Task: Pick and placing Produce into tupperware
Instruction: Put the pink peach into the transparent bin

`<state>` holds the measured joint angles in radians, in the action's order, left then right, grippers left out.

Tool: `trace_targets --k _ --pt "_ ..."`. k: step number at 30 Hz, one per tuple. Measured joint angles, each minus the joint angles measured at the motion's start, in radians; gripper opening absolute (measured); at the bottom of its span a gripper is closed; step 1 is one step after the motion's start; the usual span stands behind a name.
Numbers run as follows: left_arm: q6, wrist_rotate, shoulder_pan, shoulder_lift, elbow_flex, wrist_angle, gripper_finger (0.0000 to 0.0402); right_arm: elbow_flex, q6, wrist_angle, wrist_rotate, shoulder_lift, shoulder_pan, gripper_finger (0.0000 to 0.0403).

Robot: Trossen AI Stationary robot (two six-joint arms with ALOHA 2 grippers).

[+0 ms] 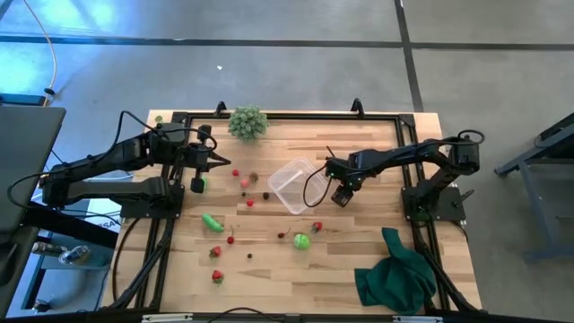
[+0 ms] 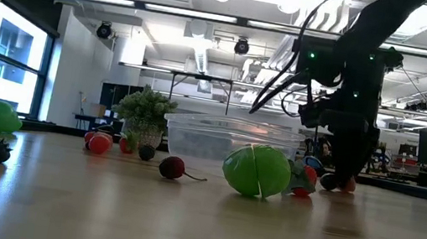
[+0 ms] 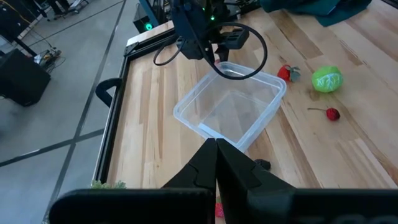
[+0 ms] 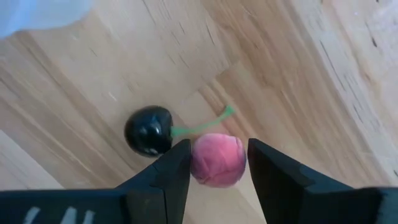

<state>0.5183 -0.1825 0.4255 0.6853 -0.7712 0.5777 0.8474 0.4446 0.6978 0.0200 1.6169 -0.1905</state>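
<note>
The right gripper (image 4: 217, 163) sits low on the table just right of the tupperware (image 1: 293, 184), its fingers part open on either side of a pink berry (image 4: 217, 159) beside a dark one (image 4: 148, 130). The left gripper (image 1: 220, 161) hangs closed and empty at far left.

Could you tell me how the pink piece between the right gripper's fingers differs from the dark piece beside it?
The pink piece is pale red; the dark piece is glossy black. The pink piece sits between the right gripper's fingers, while the dark piece lies just outside them. The pink piece looks slightly larger. Both are small, round and near the tupperware.
</note>
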Motion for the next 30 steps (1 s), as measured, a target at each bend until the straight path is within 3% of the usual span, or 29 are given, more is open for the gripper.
trace_targets --k 5,21,30 --pt "0.000 0.000 0.000 0.000 0.000 0.000 0.0001 0.000 0.000 -0.005 -0.003 0.000 0.000 0.0148" --pt "0.000 0.000 0.000 0.000 0.000 0.000 0.0001 0.000 0.026 -0.003 -0.004 -0.008 0.000 0.0087" --pt "0.000 0.000 0.000 0.000 0.000 0.000 0.0001 0.125 0.053 0.167 -0.075 -0.108 0.001 0.0085"
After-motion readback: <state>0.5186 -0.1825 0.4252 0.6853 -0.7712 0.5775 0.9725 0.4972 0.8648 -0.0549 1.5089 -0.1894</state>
